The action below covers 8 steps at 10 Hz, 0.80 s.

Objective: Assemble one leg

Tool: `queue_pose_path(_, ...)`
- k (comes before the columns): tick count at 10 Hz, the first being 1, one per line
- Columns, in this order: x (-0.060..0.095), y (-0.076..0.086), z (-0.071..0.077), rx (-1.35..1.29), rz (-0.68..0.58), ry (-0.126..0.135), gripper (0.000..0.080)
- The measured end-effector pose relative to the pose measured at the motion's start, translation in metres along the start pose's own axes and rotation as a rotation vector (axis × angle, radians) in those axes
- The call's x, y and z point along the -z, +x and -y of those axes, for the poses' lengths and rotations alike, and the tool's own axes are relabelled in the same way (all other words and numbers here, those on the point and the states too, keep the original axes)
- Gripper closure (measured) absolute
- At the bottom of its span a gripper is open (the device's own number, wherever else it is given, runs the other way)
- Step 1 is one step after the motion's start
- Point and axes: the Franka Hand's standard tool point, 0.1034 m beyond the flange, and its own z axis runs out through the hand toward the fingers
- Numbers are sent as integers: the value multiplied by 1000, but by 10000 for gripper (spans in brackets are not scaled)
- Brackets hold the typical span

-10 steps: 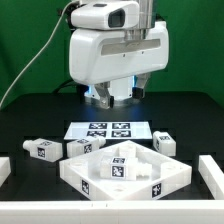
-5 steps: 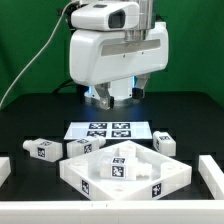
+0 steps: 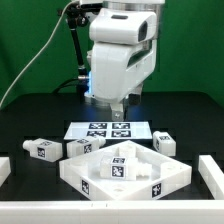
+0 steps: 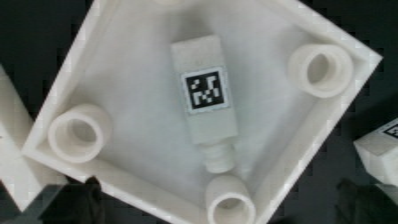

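**Leg lies loose in the panel, gripper high above it**

The gripper (image 3: pixel 118 104) hangs in the upper middle of the exterior view, above the marker board (image 3: pixel 105 129). Its jaws are parted, and nothing shows between them.

The leg (image 3: pixel 122 162) (image 4: pixel 205 95) lies flat on its side inside the panel (image 3: pixel 82 180) (image 4: pixel 134 55), low in the middle of the exterior view. It runs at a slant between 4 round sockets (image 4: pixel 326 70). A spare leg (image 3: pixel 38 148) sits on the table to the exterior view's left.

The main risk, as I judge it, is the crowding. A descent not lined up with the slanted leg could land a finger on a socket or the raised rim and shove the loose panel. A grip taken near the leg's narrow end could let it tip or roll out.
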Motion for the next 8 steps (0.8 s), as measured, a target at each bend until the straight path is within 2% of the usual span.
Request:
queue_pose_path(3, -3, 0, 2, -1, 2, 5, 150)
queue_pose_path(4, -14, 12, 12, -68, -11, 1, 150)
queue_pose_path(5, -23, 26, 24, -121, -13, 13, 150)
queue_pose_path(6, -28, 36, 28, -131, -15, 19, 150)
queue_pose_path(8, -27, 29, 24, -122, -15, 16, 150)
